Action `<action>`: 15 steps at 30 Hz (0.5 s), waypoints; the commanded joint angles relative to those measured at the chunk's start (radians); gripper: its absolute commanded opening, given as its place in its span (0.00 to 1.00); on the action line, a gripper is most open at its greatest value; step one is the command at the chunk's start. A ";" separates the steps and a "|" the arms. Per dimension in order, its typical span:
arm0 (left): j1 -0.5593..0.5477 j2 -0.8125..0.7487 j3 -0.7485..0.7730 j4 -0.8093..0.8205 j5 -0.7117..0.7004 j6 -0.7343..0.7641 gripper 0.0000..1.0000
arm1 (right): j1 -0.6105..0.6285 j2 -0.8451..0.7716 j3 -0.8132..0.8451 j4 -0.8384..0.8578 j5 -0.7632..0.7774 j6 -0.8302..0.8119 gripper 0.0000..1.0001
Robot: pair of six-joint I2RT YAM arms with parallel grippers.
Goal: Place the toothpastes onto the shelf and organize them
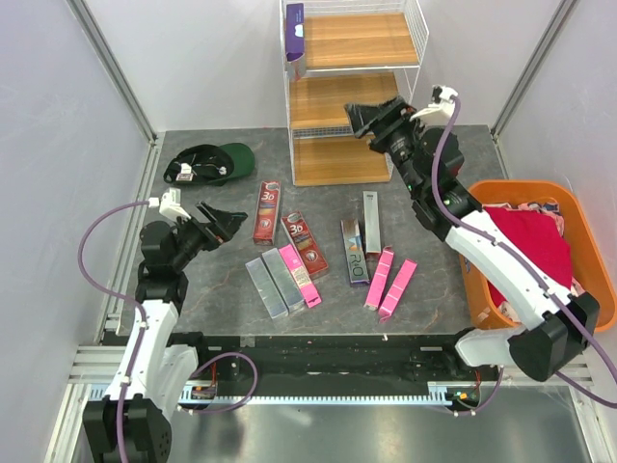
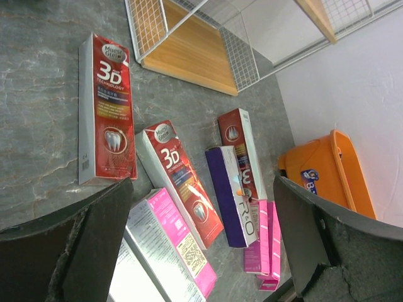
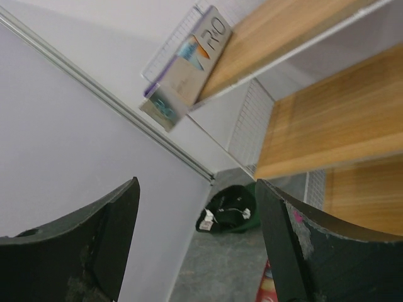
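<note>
The white wire shelf (image 1: 420, 29) with three wooden boards stands at the table's back. One purple carton (image 1: 295, 32) stands on its top board at the left, also in the right wrist view (image 3: 186, 69). Several cartons lie on the table: three dark red 3D ones (image 1: 268, 211) (image 2: 106, 107), silver-grey ones (image 1: 274, 283), pink ones (image 1: 397, 287), a purple one (image 1: 354, 251) (image 2: 230, 194). My right gripper (image 1: 362, 118) is open and empty in front of the middle board. My left gripper (image 1: 228, 218) is open and empty, left of the red cartons.
A green cap (image 1: 207, 163) lies at the back left, also in the right wrist view (image 3: 230, 210). An orange basket (image 1: 578, 214) with red cloth stands at the right, its rim in the left wrist view (image 2: 343, 170). Grey walls enclose the table.
</note>
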 commanded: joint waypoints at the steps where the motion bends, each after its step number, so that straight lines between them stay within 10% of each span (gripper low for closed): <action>1: -0.029 0.024 0.003 0.029 0.020 0.031 1.00 | 0.006 -0.065 -0.097 -0.068 0.003 -0.062 0.82; 15: -0.321 0.303 0.106 0.108 -0.094 0.014 1.00 | 0.006 -0.208 -0.508 -0.194 -0.015 -0.090 0.83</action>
